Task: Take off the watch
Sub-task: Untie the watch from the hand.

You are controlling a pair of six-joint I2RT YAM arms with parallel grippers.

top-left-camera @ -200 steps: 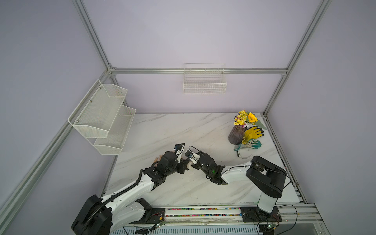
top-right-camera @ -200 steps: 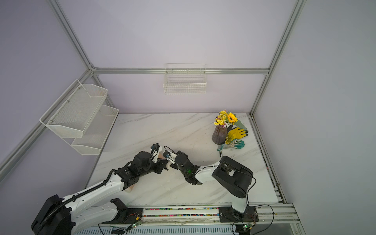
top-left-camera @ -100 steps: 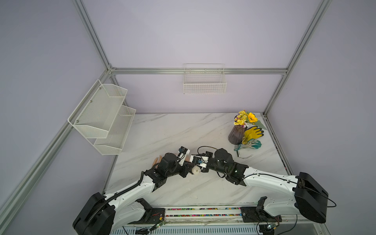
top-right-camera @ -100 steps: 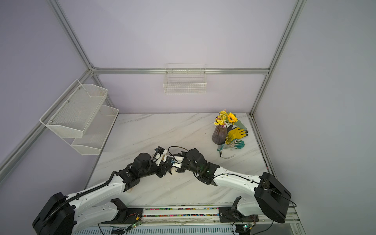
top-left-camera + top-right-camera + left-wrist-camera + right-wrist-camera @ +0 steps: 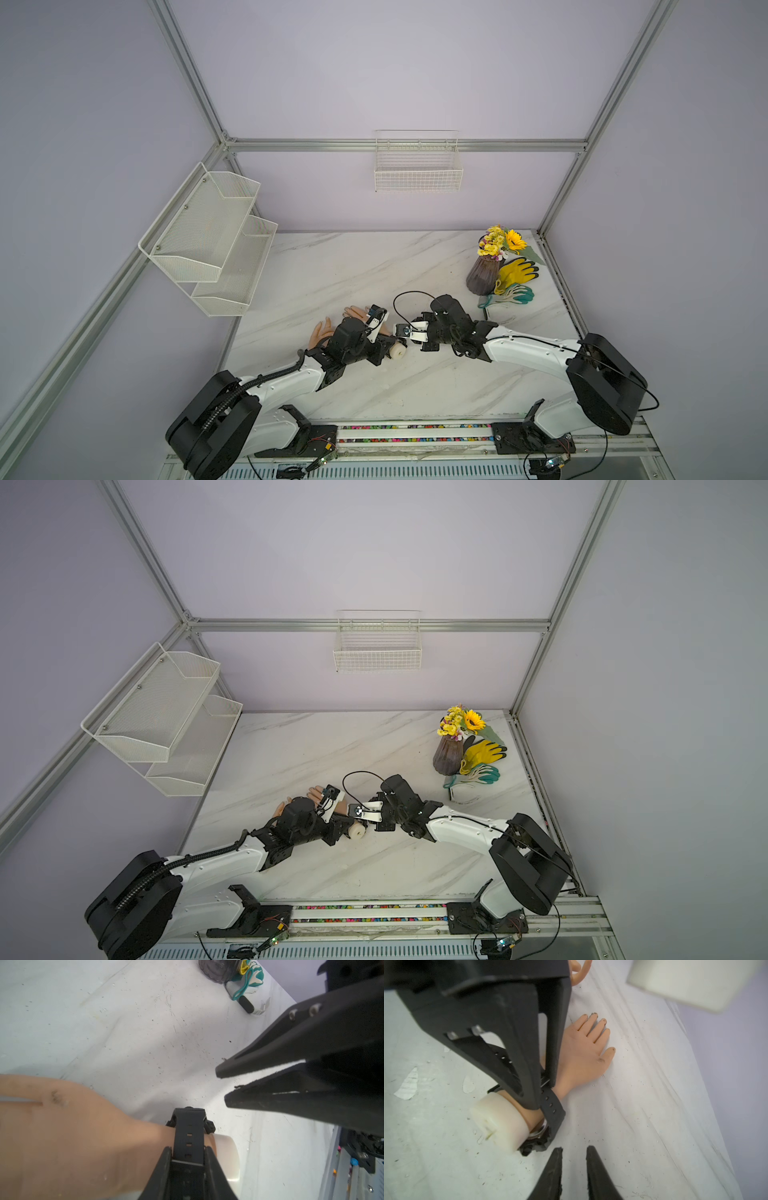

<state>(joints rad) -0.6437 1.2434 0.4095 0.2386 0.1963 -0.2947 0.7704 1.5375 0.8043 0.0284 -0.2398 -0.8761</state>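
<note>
A rack [image 5: 208, 245] hangs on the left wall. Lower, on the table [image 5: 374, 270], the hand [image 5: 583, 1051] lies flat with its fingers stretched out. The watch [image 5: 189, 1126] is on its wrist, just beside the white stub [image 5: 500, 1120]. Its case [image 5: 537, 1138] sits low at the side of the wrist, down by the table.

My left pincer [image 5: 188, 1150] reaches the wrist from above and is clamped on the strap [image 5: 552, 1105] — one finger at each edge of it.

My right pincer [image 5: 574, 1149] is low over the table, just beside the case and touching nothing. Its jaws stand a little apart with nothing between them.

Further right, near the table's far corner, stands a vase [image 5: 482, 276] of flowers [image 5: 500, 241]. Just beside it lie gloves [image 5: 515, 270] — one yellow, one trimmed in teal.
</note>
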